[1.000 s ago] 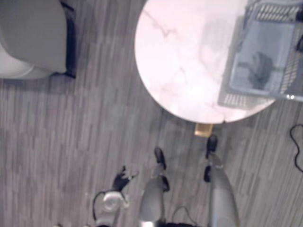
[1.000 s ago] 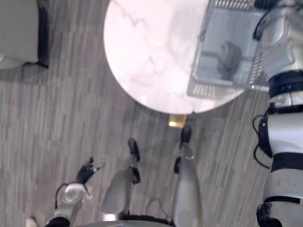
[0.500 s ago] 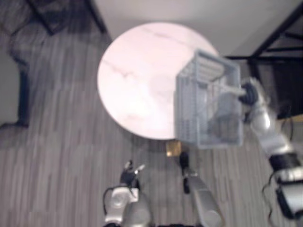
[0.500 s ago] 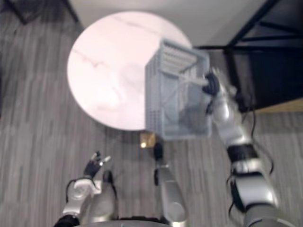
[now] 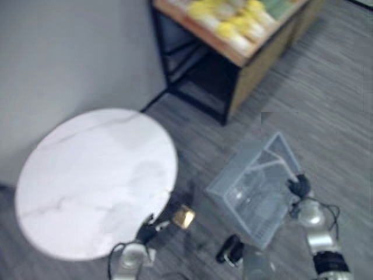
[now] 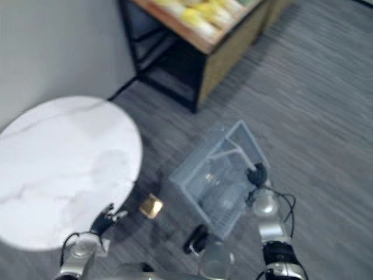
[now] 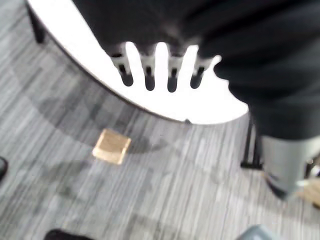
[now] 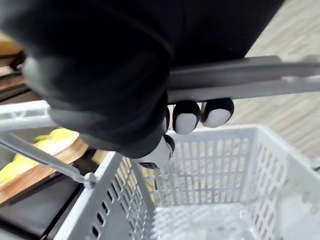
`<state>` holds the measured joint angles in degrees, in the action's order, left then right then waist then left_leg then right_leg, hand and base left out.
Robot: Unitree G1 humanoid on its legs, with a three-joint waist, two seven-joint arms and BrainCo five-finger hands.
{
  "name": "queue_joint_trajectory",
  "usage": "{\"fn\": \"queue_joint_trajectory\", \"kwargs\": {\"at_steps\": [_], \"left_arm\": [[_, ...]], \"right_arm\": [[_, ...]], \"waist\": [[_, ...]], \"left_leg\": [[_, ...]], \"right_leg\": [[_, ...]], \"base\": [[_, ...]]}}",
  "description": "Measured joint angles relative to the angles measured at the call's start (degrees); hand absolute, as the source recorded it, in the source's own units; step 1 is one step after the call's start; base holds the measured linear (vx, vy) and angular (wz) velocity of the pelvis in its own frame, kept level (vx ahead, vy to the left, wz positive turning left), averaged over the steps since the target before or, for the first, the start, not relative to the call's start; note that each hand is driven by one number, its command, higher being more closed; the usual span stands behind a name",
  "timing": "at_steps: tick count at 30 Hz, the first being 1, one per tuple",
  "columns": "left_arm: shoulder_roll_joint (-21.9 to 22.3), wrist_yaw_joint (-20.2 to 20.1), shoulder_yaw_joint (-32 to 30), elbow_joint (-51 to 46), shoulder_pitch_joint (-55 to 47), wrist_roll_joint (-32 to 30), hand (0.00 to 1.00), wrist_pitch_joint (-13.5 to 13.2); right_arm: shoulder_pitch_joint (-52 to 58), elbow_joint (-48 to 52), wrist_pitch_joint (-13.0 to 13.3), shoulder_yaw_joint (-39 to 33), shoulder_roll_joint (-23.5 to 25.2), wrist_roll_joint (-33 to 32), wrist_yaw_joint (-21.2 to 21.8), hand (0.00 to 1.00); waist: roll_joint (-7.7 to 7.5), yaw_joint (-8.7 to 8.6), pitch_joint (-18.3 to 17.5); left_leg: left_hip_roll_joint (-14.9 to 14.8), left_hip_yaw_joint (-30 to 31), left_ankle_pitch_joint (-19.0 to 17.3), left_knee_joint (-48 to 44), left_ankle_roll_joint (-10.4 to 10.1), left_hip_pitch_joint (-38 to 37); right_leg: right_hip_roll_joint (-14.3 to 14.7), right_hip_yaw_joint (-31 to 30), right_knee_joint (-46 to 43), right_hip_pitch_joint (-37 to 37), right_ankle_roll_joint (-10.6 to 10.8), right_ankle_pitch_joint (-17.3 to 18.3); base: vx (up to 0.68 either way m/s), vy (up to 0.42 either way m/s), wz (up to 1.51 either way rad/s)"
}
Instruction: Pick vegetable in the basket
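The grey basket (image 6: 218, 184) hangs tilted over the floor, just beside the round white table (image 5: 87, 175); its contents are too blurred to make out. The right hand (image 6: 256, 174) carries it, fingers (image 8: 187, 117) clenched round the handle (image 8: 240, 82). Yellow vegetables (image 5: 233, 26) (blurred, partly cut off) lie on a wooden shelf (image 5: 262, 52) well apart. The left hand (image 6: 104, 220) hangs near the table's edge, fingers (image 7: 161, 62) straight, above a small tan block (image 5: 183, 216).
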<state>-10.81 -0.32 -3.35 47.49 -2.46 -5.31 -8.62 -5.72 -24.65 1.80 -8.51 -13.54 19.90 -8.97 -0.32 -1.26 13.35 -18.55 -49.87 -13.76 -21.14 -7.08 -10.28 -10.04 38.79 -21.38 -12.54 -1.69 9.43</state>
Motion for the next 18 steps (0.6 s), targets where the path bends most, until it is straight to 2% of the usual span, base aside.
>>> {"fn": "queue_joint_trajectory", "kwargs": {"at_steps": [1, 2, 3, 4, 5, 7, 8, 9, 10, 11, 12, 13, 14, 15, 16, 17, 18], "left_arm": [[1.45, 0.11, -0.79, 0.62, -1.06, 0.0, 0.0, 0.0], [2.31, 0.17, -1.06, 0.65, -1.88, 0.02, 0.0, 0.01], [3.84, 0.13, -1.0, 0.7, -3.23, 0.01, 0.0, -0.07], [4.7, 0.16, -0.93, 0.73, -4.19, 0.05, 0.0, -0.14], [5.04, 0.56, -1.5, 0.62, -4.84, 0.72, 0.0, -0.11], [4.17, 1.49, -1.42, 0.66, -4.86, 0.71, 0.0, -0.09], [3.84, 2.28, -1.4, 0.6, -5.0, 0.72, 0.0, -0.09], [3.84, 2.37, -1.4, 0.56, -5.06, 0.73, 0.0, -0.09], [4.23, 2.51, -1.39, 0.13, -5.16, 0.72, 0.0, -0.06], [4.81, 2.7, -1.36, -1.07, -5.8, 0.72, 0.0, -0.08], [5.03, 2.77, -1.29, -1.85, -6.18, 0.73, 0.0, -0.08], [4.81, 2.78, -1.13, -2.35, -6.41, 0.81, 0.0, -0.06], [3.91, 2.8, -1.11, -2.08, -6.5, 0.84, 0.0, 0.03], [3.03, 2.9, -1.24, -1.16, -6.25, 0.84, 0.0, 0.4], [2.5, 2.92, -1.04, -0.92, -6.04, 0.85, 0.0, 0.47], [1.31, 3.0, 0.85, 0.22, -5.4, 0.87, 0.0, 0.66], [1.08, 3.02, 1.85, 0.75, -5.46, 0.87, 0.0, 0.88]], "right_arm": [[0.84, -0.68, -0.05, 0.09, 0.05, -0.42, 0.02, 1.0], [1.65, -0.8, -0.03, 0.16, 0.18, -0.74, -0.15, 1.0], [2.94, -1.41, -0.02, 0.34, 0.82, -1.32, -0.6, 1.0], [3.15, -3.06, -0.02, 0.32, 0.68, -2.28, -0.63, 1.0], [3.77, -6.06, -0.07, 0.23, 0.95, -3.53, -0.64, 1.0], [4.32, -9.26, -0.29, -0.16, 1.47, -4.84, -0.65, 1.0], [4.99, -11.48, -0.39, -0.73, 1.54, -5.15, -0.79, 1.0], [5.1, -12.06, -0.39, -0.98, 1.5, -5.2, -0.85, 1.0], [5.52, -14.13, -0.37, -2.77, 1.72, -5.65, -0.87, 1.0], [5.88, -16.61, -0.42, -4.83, 1.74, -6.91, -1.39, 1.0], [6.28, -17.85, -0.52, -5.51, 1.72, -7.07, -1.86, 1.0], [8.08, -20.38, -0.77, -7.07, 2.25, -7.46, -2.1, 1.0], [9.84, -22.41, -1.15, -7.77, 3.28, -7.47, -2.18, 1.0], [10.97, -24.45, -1.52, -8.95, 3.84, -7.43, -1.91, 1.0], [11.52, -26.04, -2.09, -9.33, 4.2, -7.45, -1.82, 1.0], [13.08, -27.79, -2.8, -10.38, 5.05, -7.52, -1.63, 1.0], [14.08, -27.9, -2.99, -11.24, 5.4, -7.7, -1.6, 1.0]], "waist": [[0.86, 0.69, -0.5], [1.3, 1.11, -0.74], [1.6, 1.74, -0.98], [1.28, 2.39, -0.86], [1.06, 3.71, -0.85], [0.18, 3.85, -0.31], [0.41, 3.85, -0.27], [0.38, 3.83, -0.24], [0.48, 4.01, -0.32], [0.85, 4.8, -0.64], [1.02, 5.37, -0.79], [0.05, 6.49, -1.41], [-1.71, 6.32, -2.77], [-3.41, 5.93, -2.57], [-4.12, 5.32, -2.22], [-4.37, 3.02, -2.06], [-4.24, 2.35, -1.99]], "left_leg": [[-5.55, 1.1, 2.6, -11.15, 0.59, 0.09], [-8.48, 2.45, 5.35, -17.54, 4.63, 1.27], [-9.46, 12.04, 4.36, -27.82, 10.62, 5.39], [-6.11, 21.14, 1.97, -32.51, 7.96, 9.21], [-1.1, 29.06, -0.55, -35.81, 4.88, 14.61], [2.6, 31.26, -2.15, -33.52, 3.93, 19.53], [5.54, 30.94, -2.77, -27.89, 3.74, 23.77], [6.16, 30.53, -2.76, -26.14, 3.74, 24.45], [8.22, 29.36, -2.13, -17.84, 3.66, 26.35], [10.2, 28.44, 0.02, -8.21, 4.04, 27.25], [10.87, 28.45, 1.14, -4.8, 4.42, 27.37], [12.11, 29.42, 3.86, -3.79, 7.3, 26.95], [13.89, 29.47, 3.27, -3.93, 9.89, 26.13], [15.17, 29.28, 1.56, -3.56, 11.94, 24.04], [15.85, 29.56, 0.36, -2.43, 12.16, 21.6], [16.89, 31.7, -1.0, 0.25, 12.16, 16.44], [17.04, 32.24, -1.23, 1.79, 12.01, 13.89]], "right_leg": [[4.14, -3.76, 2.76, 2.2, -0.89, 0.06], [6.38, -5.97, 4.34, 3.95, -1.24, 0.03], [8.92, -9.99, 6.29, 6.95, -2.14, 0.06], [9.67, -13.81, 7.27, 8.42, -2.84, 0.55], [10.96, -19.23, 8.91, 11.17, -3.74, 1.17], [11.41, -23.03, 10.77, 14.19, -3.84, 1.78], [11.42, -25.71, 12.57, 17.0, -3.34, 2.29], [11.39, -26.12, 12.95, 17.41, -3.07, 2.47], [11.22, -27.74, 13.67, 19.19, -2.04, 3.21], [11.32, -29.04, 13.06, 20.05, 0.03, 4.51], [11.38, -29.54, 12.36, 20.4, 0.75, 5.83], [10.68, -30.66, 9.65, 21.05, 1.96, 9.08], [8.93, -30.8, 5.71, 20.84, 3.94, 11.29], [7.01, -30.35, -6.8, 16.66, 6.39, 11.57], [5.07, -29.8, -19.17, 11.8, 10.43, 7.59], [3.26, -29.45, -33.28, 6.05, 10.09, 4.91], [2.78, -29.23, -35.03, 4.87, 9.17, 5.44]], "base": [[0.31, -0.389, -1.88], [0.31, -0.299, -1.97], [0.32, -0.206, -1.83], [0.33, -0.099, -2.47], [0.4, -0.034, -2.09], [0.38, 0.032, -1.38], [0.35, 0.067, -0.79], [0.36, 0.08, -0.8], [0.42, 0.114, -0.65], [0.35, 0.096, -0.73], [0.48, 0.159, -0.7], [0.48, 0.166, -0.42], [0.76, 0.207, -0.26], [0.8, 0.17, -0.03], [0.91, 0.13, 0.29], [0.76, 0.091, 0.44], [0.62, 0.043, 0.64]]}}
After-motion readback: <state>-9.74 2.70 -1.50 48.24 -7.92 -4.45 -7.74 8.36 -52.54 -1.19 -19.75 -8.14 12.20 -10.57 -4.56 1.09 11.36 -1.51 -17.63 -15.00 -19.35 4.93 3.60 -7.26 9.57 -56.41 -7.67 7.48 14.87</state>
